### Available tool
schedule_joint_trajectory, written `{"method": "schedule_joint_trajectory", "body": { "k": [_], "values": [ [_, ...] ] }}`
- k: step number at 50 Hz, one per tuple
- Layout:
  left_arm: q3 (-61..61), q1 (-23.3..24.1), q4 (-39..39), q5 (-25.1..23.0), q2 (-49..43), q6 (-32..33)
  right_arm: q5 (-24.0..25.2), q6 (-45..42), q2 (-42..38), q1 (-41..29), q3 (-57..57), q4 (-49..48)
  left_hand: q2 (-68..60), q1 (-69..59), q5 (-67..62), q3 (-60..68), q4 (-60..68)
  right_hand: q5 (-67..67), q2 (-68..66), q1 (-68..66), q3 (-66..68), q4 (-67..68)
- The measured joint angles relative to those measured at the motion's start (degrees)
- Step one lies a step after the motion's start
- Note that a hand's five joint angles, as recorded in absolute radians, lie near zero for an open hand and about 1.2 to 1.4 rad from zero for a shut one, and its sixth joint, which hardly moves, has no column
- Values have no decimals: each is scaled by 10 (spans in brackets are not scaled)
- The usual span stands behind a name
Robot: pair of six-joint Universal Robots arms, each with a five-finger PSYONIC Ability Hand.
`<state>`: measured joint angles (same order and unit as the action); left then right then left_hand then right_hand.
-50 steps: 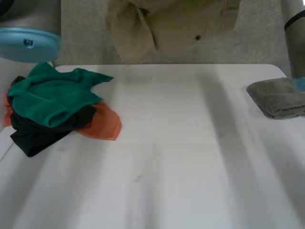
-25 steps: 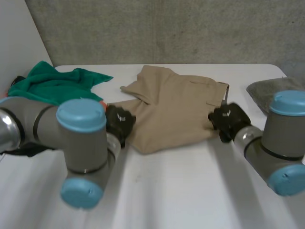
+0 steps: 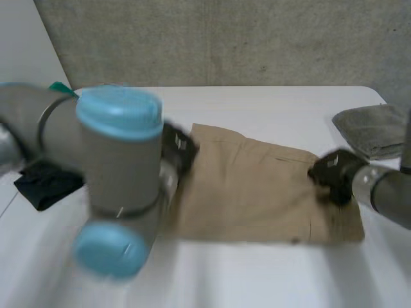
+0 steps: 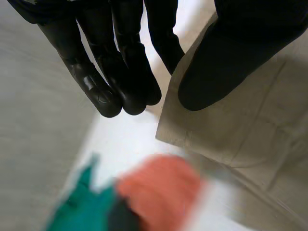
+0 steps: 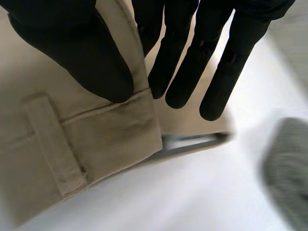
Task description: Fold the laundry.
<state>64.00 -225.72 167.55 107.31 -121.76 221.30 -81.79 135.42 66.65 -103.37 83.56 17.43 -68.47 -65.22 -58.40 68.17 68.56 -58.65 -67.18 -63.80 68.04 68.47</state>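
**Head view.** Tan garment (image 3: 257, 192): still held up off the counter (image 3: 257, 106) by both hands, being swung down over its middle, its near hem straight. Half a second ago it was bunched and farther back, and a second ago it hung clear of the surface. Laying-out is still under way, with the first fold due next. Left hand (image 3: 176, 146): at the garment's left far corner. Right hand (image 3: 331, 173): at its right edge. The hands are now wider apart than before. Other stock: folded grey towel (image 3: 372, 131) at the right far corner, black cloth (image 3: 45, 183) at the left and a scrap of green cloth (image 3: 61, 88) behind the left arm, all well apart from the work. Surface is plain white, and the room beyond is a bare grey wall (image 3: 225, 38).

**Left wrist view.** The thumb lies on top of the garment's corner and the fingers (image 4: 120, 72) reach past its edge underneath, so the corner is pinched. An orange cloth (image 4: 159, 187) and the green cloth lie beyond the fingertips.

**Right wrist view.** The thumb presses on the waistband near a belt loop (image 5: 53, 144), with the fingers (image 5: 178, 72) under the edge, so the band is pinched. The grey towel lies nearby, apart from the hand.
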Motion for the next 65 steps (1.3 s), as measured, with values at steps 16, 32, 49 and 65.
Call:
{"method": "schedule_joint_trajectory", "body": {
  "k": [16,32,49,65],
  "values": [
    [-452,-48,96,-58,-291,57,-96,15,-202,-14,-166,-355,553,540,545,-550,-556,552,542,510,-547,-548],
    [-168,-43,175,-113,-109,-92,-55,161,-47,-6,-25,-182,569,540,557,-565,-570,550,539,510,-545,-553],
    [-35,-32,175,-110,-40,-204,-67,140,-98,28,20,-222,569,540,557,-565,-570,36,13,54,-14,-5],
    [-8,-66,157,-106,1,-215,48,-197,-8,-6,94,-417,569,540,557,-565,-570,19,9,54,-14,0]
  ]
}}
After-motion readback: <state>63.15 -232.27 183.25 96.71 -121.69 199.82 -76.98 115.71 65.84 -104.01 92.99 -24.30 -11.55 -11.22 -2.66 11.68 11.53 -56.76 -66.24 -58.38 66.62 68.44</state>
